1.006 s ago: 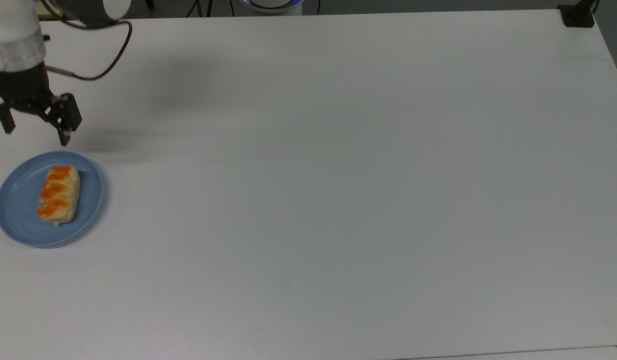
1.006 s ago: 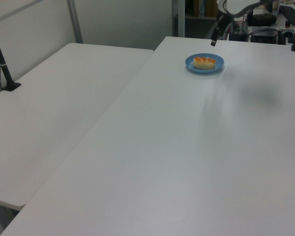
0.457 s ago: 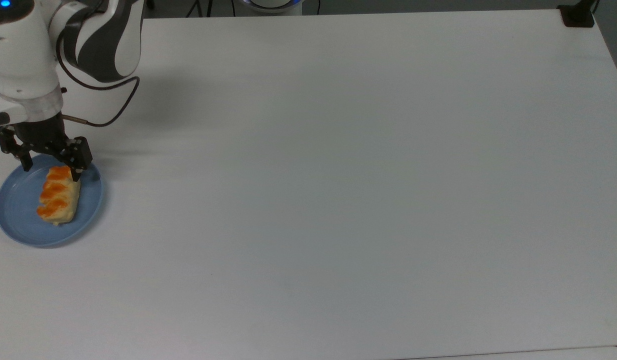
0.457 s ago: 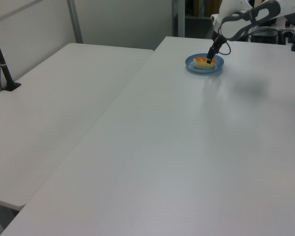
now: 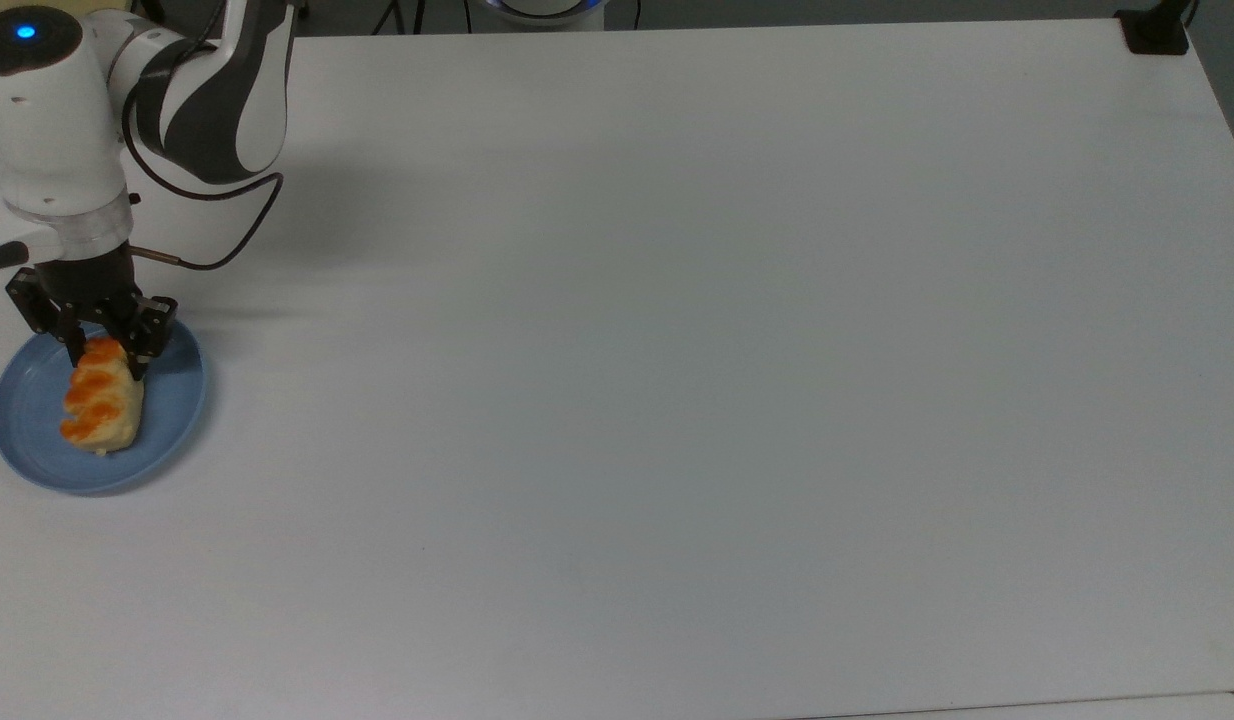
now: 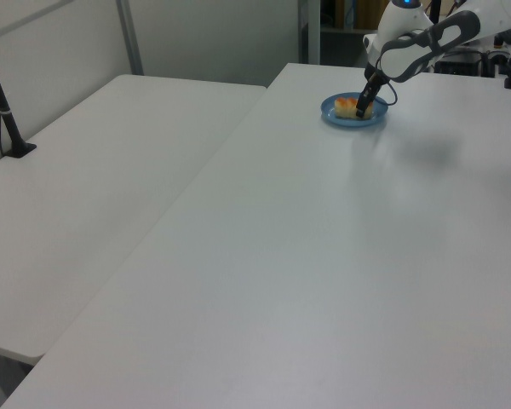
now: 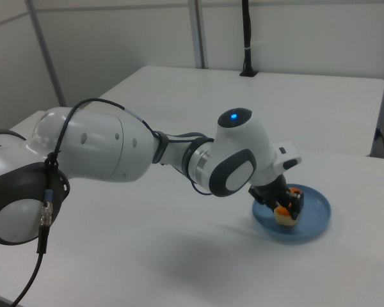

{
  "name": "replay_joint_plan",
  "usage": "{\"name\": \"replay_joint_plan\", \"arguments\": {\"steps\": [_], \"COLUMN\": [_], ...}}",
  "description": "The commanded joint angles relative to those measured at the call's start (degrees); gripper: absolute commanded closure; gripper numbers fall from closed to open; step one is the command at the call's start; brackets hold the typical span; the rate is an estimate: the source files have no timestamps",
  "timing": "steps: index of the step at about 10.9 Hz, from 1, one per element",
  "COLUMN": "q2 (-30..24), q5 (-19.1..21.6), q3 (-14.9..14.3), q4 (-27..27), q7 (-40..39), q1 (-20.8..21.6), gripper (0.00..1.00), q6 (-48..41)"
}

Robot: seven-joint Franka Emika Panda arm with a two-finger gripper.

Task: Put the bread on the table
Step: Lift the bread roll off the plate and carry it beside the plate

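Since one second ago, the gripper (image 5: 104,358) is coming down from above the bare table onto the far end of the bread (image 5: 101,407), and the bread is now sitting slightly further toward the top view's left on the blue plate (image 5: 172,415). The fingers are straddling that end of the bread; whether they are pressing it or merely bracketing it cannot be determined. The bread is lying on the plate, near the top view's left edge of the table (image 5: 677,400). Risk, as a judgement: the grasp is sitting at one end rather than mid-length, so the bun is likely to pivot or slip out on lifting; a soft bun is also liable to deform under pressure, and a low fingertip could drag the plate. The tabletop is offering plain white, unobstructed room to the top view's right of the plate. A second white table (image 6: 94,187) is standing alongside at the left view's left, with partition walls (image 6: 213,34) beyond.
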Motion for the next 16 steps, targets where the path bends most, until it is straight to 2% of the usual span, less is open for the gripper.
{"name": "replay_joint_plan", "arguments": {"steps": [1, 3, 5, 8, 10, 12, 15, 16], "q2": [-5.1, -10.0, -14.4, -17.1, -17.9, -18.5, -18.3, -18.2], "q5": [1.2, 1.2, 1.3, 1.3, 0.3, 0.3, 1.2, 1.2], "q3": [0.1, 0.4, 0.3, 0.2, -0.1, -3.7, -3.8, -3.8], "q4": [0.1, -0.5, -1.6, -3.6, -7.6, -10.4, -19.6, -21.3], "q7": [-0.4, -4.1, -14.4, -24.5, -29.7, -34.7, -32.0, -30.5], "q1": [-1.5, -3.1, -6.2, -10.8, -12.9, -13.0, -13.2, -13.1], "gripper": [0.51, 0.51, 0.51, 0.51, 0.51, 0.51, 0.51, 0.51], "q6": [-6.5, -15.1, -24.8, -30.9, -30.0, -27.7, -12.3, -9.7]}}
